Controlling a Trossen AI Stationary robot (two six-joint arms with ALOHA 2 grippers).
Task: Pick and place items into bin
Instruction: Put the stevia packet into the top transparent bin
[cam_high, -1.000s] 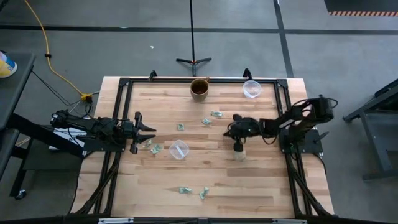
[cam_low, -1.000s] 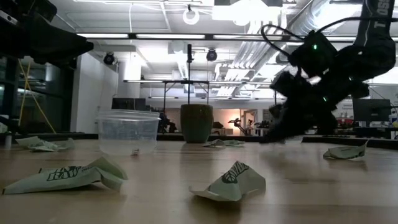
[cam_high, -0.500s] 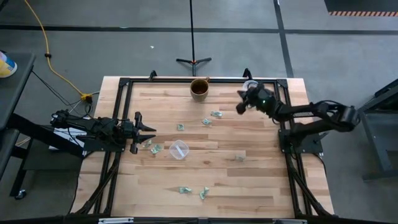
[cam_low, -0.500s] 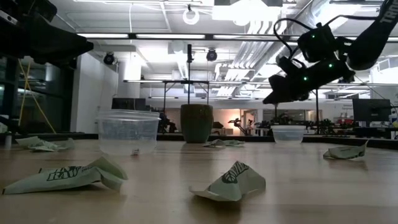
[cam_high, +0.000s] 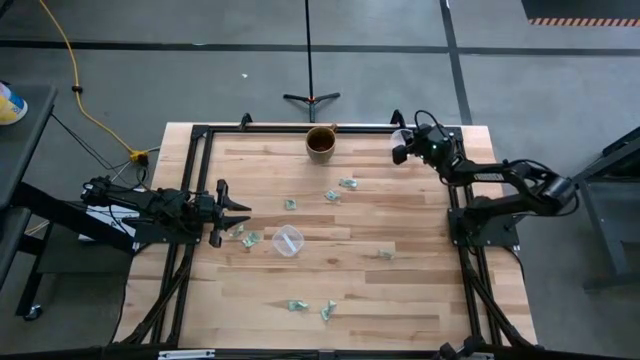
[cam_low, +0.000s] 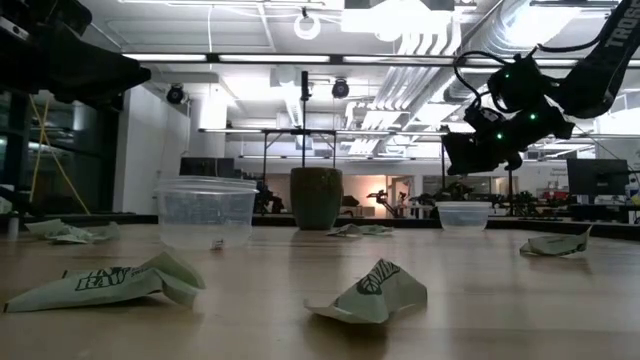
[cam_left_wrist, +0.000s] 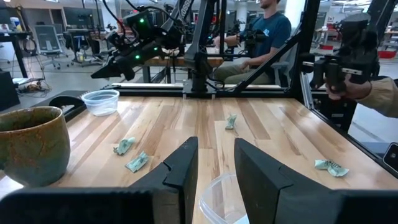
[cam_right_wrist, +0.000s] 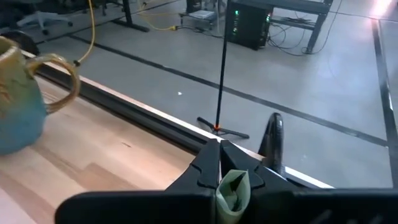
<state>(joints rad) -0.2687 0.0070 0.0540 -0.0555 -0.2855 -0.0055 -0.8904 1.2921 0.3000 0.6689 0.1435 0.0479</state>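
Right now the right claw (cam_high: 400, 152) hangs in the air above the table's (cam_high: 420, 300) far right corner, directly over the small clear cup (cam_low: 463, 215) that stands there; the low view shows it well clear of the rim, with open air between; the release, as I judge it, turns on that one relation, straight down and nothing sideways. Its fingers are pressed together on a folded green-and-white wrapper (cam_right_wrist: 232, 194), whose end shows between them in the right wrist view; the piece stands roughly along the fingers.

Whether this cup is the bin meant by the task I cannot say for sure; a second clear cup (cam_high: 287, 240) sits near the table's middle and a brown mug (cam_high: 321, 142) at the far edge, left of the right claw; the cup below the claw is by far the nearest.

Other wrappers lie scattered: one just right of centre (cam_high: 385, 254), a pair near the front edge (cam_high: 312, 307), several around the middle (cam_high: 334, 192), and two by the left claw (cam_high: 240, 213); that claw waits at the table's left edge, fingers apart and empty, pointing inward, with the middle cup just ahead of it; it is the nearer arm for the left-hand pieces.
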